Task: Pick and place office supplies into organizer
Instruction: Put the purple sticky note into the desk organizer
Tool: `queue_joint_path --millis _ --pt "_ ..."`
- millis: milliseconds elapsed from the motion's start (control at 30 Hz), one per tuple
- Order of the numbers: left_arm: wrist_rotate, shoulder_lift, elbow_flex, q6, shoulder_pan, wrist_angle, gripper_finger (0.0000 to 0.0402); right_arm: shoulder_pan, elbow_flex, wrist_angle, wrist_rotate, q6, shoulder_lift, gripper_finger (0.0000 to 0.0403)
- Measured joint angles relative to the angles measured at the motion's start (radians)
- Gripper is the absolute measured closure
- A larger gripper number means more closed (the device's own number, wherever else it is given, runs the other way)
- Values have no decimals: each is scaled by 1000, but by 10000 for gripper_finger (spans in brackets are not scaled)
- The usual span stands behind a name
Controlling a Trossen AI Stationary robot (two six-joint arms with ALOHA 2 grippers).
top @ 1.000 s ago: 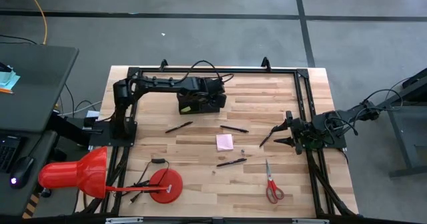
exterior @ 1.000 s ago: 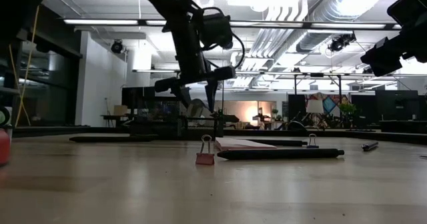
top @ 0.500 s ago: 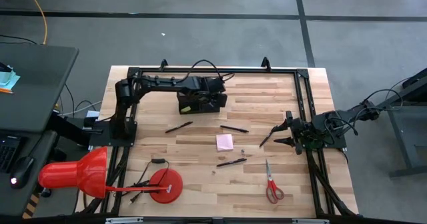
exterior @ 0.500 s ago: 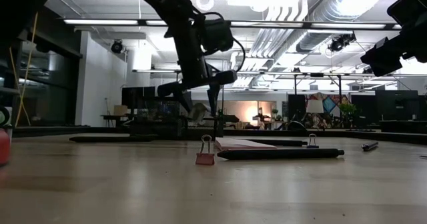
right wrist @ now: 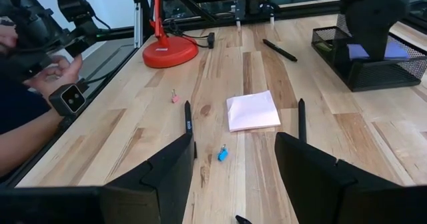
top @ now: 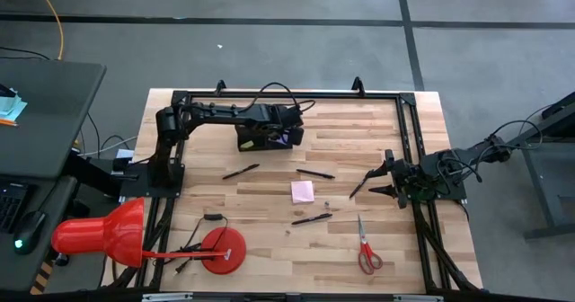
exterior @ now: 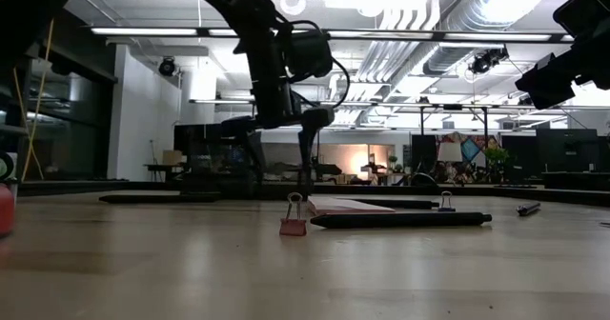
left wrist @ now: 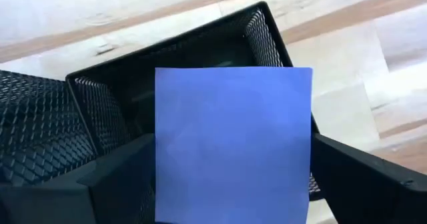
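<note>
Purple sticky-note pad (left wrist: 233, 144) over organizer (left wrist: 263, 31), loose between wide-spread left fingers (left wrist: 360, 181).

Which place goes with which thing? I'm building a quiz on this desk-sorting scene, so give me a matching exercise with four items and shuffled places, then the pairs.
Things:
1. purple sticky-note pad
2. pink sticky-note pad
3. red-handled scissors
4. red desk lamp

Places:
A. near table edge, on the right arm's side
B. near table edge, on the left arm's side
C. middle of the table, among the pens
D. over the black organizer, between the left gripper's spread fingers

Pairs: 1-D, 2-C, 3-A, 4-B
</note>
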Motion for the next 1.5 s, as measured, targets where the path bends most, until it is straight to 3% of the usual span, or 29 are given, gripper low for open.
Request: queue_joint_path --millis 300,567,733,1500 --pt "-54 1 -1 -80 0 -36 46 0 0 0 -1 0 0 196" --pt "-133 -6 -1 -251 0 -85 66 0 0 0 -1 0 0 197" --pt "-122 -6 -1 -229 0 -56 72 0 0 0 -1 0 0 196" --pt "-131 -8 -2 -200 -1 -74 30 0 0 0 -1 0 0 196"
